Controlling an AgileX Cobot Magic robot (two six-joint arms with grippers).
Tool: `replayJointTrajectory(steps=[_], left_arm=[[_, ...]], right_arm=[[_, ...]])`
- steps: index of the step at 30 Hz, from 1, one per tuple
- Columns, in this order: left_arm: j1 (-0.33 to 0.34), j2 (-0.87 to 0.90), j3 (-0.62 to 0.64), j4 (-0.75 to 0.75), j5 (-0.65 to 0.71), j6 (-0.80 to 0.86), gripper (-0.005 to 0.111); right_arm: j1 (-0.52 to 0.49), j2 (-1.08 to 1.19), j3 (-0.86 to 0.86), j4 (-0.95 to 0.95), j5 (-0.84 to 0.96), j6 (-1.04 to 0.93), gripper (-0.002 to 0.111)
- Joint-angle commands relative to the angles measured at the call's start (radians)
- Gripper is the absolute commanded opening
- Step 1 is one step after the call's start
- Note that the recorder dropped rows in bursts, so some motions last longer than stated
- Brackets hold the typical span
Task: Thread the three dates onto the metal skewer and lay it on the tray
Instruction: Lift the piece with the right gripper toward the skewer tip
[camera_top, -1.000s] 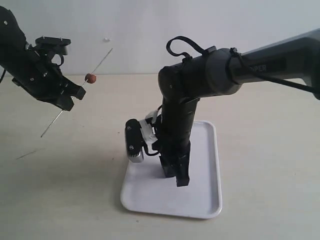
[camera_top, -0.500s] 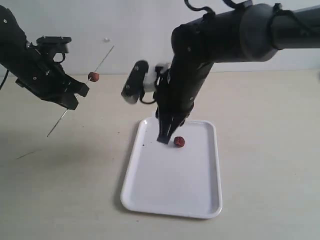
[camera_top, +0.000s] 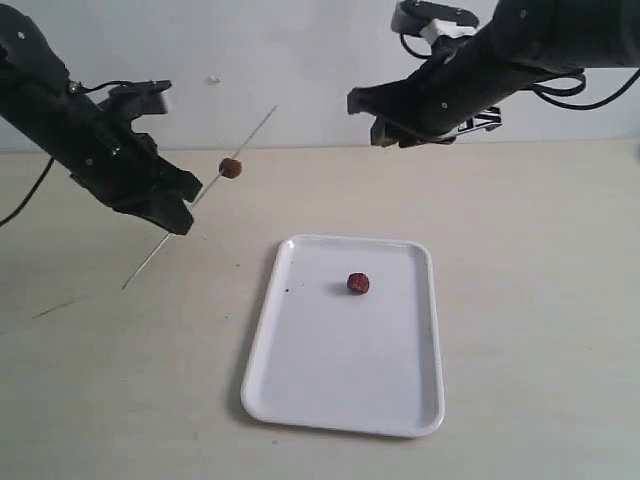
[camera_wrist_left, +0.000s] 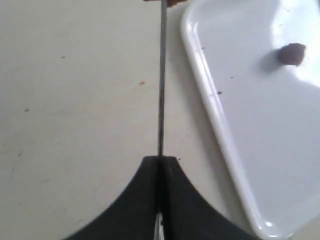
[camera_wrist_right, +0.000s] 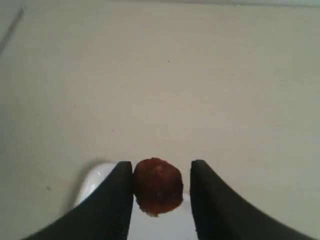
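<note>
- The left pincer (camera_top: 183, 207) is clamped on the metal skewer (camera_wrist_left: 161, 80) partway along the rod. It holds the rod on a slant above the surface (camera_top: 540, 300), off to the left of the tray (camera_top: 400, 400).
- The skewer's long free end points up and towards the right arm, probably so that a bare tip is offered for the next fruit.
- 1 threaded date (camera_top: 231, 168) sits on the skewer just beyond the left pincer, with plenty of clear rod past it.
- The right pincer (camera_wrist_right: 161, 170) is high above the far end of the tray with a held date (camera_wrist_right: 158, 186) between its fingers. 1 finger presses the fruit and a sliver of gap shows at the other. The fruit is clear of the surface, so it is judged to be gripped.
- 1 loose date (camera_top: 358, 284) lies on the tray, above its middle, with neither arm near it.
- By this layout, 1 of 3 dates is threaded and the step in hand is bringing the 2nd to the tip.
- That move calls for lining the fruit's middle up with a very thin point. An off-centre push could deflect the rod or roll the date out of a light grip.
</note>
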Motion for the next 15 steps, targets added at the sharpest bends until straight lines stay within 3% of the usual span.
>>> replayJointTrajectory(steps=[1,5,15], left_arm=[[-0.067,-0.013,-0.007,-0.041,0.012,0.062,0.000],[-0.107,-0.013,-0.007,-0.041,-0.011,0.075,0.000],[-0.111,-0.013,-0.007,-0.066,0.025,0.070,0.000]], right_arm=[[-0.037,-0.011,0.001,0.290,-0.017,-0.175,0.033],[-0.039,-0.011,0.001,0.397,-0.012,-0.257,0.025],[-0.039,-0.011,0.001,0.470,-0.116,-0.264,0.025]])
